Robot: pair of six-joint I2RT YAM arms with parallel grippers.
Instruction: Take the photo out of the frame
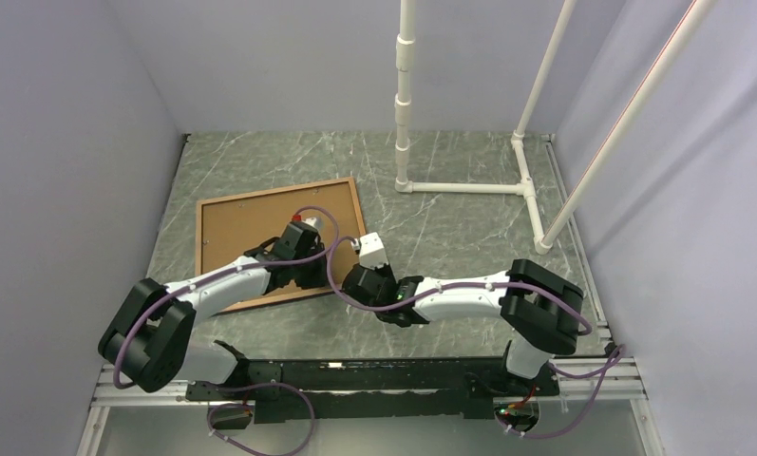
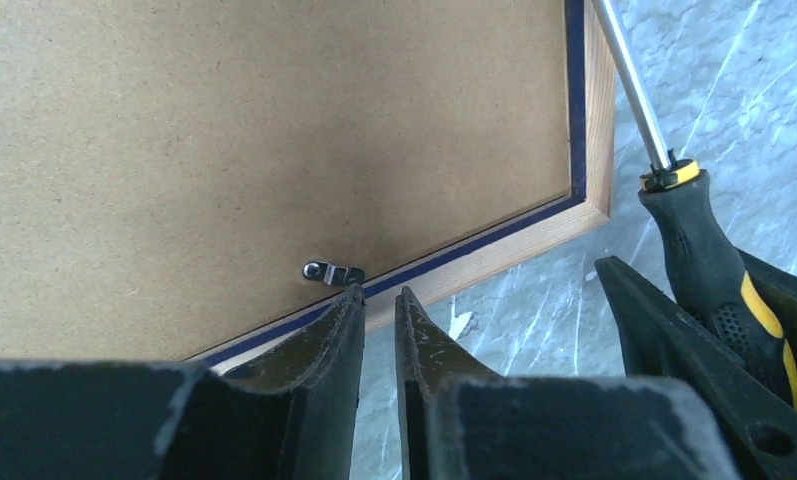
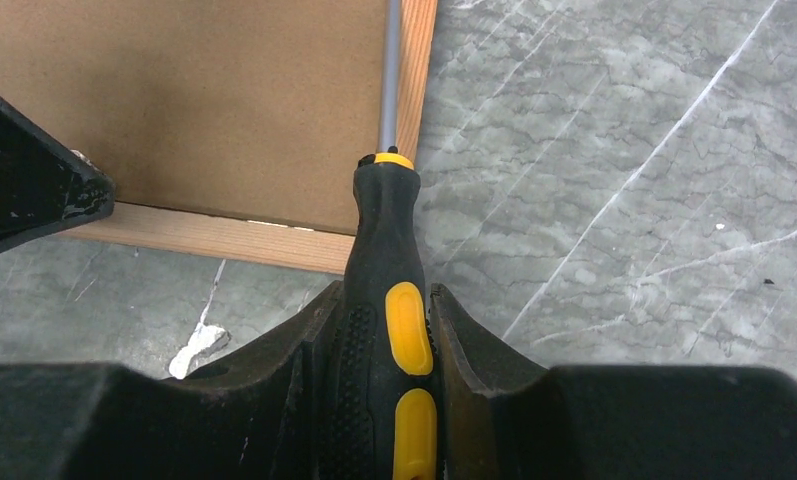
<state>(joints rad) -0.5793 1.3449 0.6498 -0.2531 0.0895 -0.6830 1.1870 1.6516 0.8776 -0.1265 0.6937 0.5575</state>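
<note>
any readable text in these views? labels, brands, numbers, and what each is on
No readable text in any of the three views.
hardboard back: plain, nothing printed.
frame: bare wood rim with a navy strip, no label.
screwdriver: only yellow inlays on the black handle, no brand showing.
metal clip: too small to tell whether anything is stamped on it.

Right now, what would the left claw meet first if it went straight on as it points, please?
Most likely the near wooden rim of the frame, at the tips of the left claw, then the metal clip on the back of the photo; the height above them is unclear.
</note>
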